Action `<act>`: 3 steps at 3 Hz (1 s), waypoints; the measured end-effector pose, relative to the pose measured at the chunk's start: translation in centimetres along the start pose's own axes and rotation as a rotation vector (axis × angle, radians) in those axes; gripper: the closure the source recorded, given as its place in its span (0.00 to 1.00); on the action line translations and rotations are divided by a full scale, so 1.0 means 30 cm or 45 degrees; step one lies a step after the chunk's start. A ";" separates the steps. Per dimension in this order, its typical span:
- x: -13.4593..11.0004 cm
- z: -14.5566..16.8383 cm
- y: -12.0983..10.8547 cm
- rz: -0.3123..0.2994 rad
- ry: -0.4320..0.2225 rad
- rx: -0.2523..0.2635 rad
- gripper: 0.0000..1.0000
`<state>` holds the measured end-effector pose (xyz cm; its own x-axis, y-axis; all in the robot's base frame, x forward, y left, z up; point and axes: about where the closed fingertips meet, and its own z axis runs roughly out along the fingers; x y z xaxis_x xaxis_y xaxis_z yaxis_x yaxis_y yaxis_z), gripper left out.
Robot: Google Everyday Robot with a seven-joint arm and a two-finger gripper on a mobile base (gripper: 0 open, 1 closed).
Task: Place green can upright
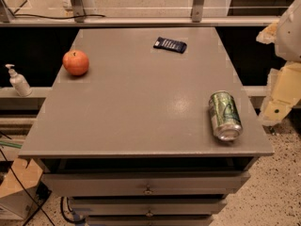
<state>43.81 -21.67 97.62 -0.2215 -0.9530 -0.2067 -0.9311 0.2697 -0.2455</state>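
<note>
The green can [225, 115] lies on its side near the front right corner of the grey table top [141, 102], with one shiny silver end facing the front edge. My gripper [278, 100], pale yellow and white, hangs off the table's right side, level with the can and a short way to its right. It does not touch the can, and nothing shows in its grasp.
A red apple [75, 62] sits at the back left of the table. A dark blue packet [170, 44] lies at the back middle. A white pump bottle [18, 80] stands on a ledge to the left. Drawers [148, 187] sit below the top.
</note>
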 end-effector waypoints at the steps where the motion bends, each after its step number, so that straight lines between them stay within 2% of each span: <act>1: 0.000 0.000 0.000 0.000 0.000 0.000 0.00; 2: -0.039 0.046 -0.017 0.113 -0.064 -0.044 0.00; 3: -0.079 0.095 -0.029 0.259 -0.089 -0.093 0.00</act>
<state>45.98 -19.25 95.62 -0.3888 -0.8674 -0.3105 -0.8884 0.4423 -0.1232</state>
